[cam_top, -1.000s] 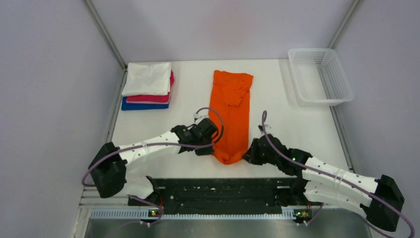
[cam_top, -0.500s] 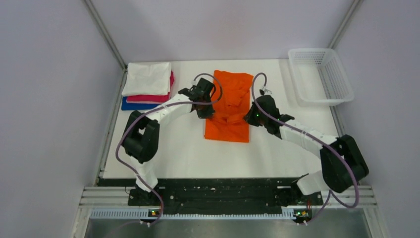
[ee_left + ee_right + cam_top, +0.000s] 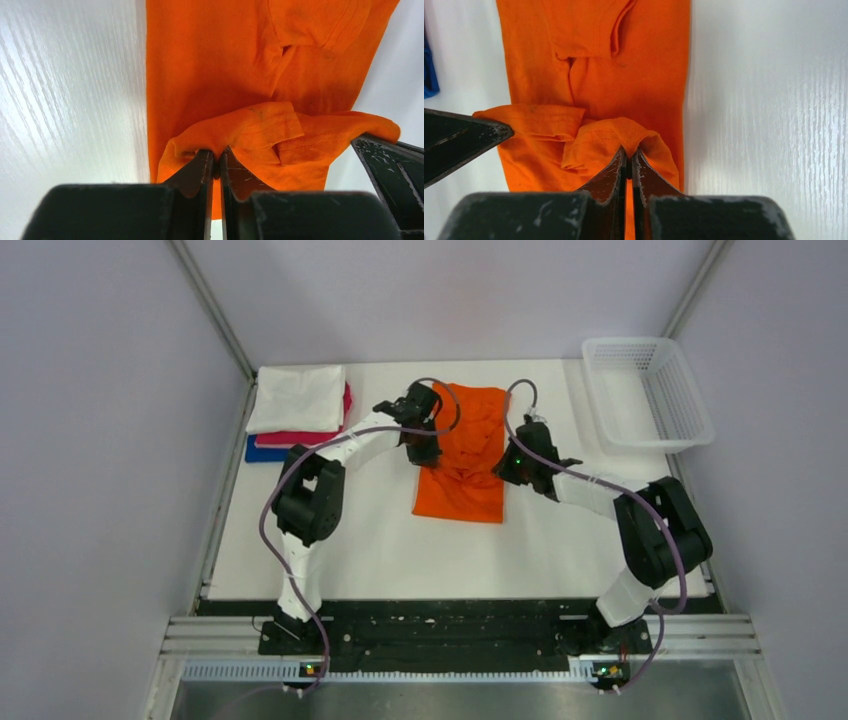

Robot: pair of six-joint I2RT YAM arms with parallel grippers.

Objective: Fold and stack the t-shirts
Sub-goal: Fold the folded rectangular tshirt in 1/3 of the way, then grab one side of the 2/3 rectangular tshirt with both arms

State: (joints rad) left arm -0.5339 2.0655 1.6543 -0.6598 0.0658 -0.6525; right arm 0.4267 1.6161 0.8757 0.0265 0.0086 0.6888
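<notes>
An orange t-shirt [image 3: 468,498] lies on the white surface [image 3: 380,540], to the left of the white mesh basket [image 3: 655,445] that sits at the far right corner. It is laid lengthwise, collar end away from the arms. Its near part is doubled over on itself, so the near edge is a straight fold.

The left tool [image 3: 425,448] is at the shirt's long edge on the side away from the basket. In its wrist view the two fingers [image 3: 200,172] are pressed together with a pinch of orange hem between them, so it is closed and gripping the shirt. The right tool [image 3: 504,470] is at the long edge facing the basket. Its own camera shows the same thing: fingers [image 3: 616,172] closed on a small peak of orange cloth. Between the two pinches the hem sags in loose wrinkled folds over the flat cloth beneath, with stitched edges showing. Each wrist view also catches the dark tip of the other tool at its edge.

Further left of the basket, past the orange shirt and at the far left corner, three folded t-shirts are stacked: a white one [image 3: 298,398] on top, a pink-red one [image 3: 300,439] under it and a blue one [image 3: 290,453] at the bottom. The stack lies apart from the orange shirt, with bare surface between them.
</notes>
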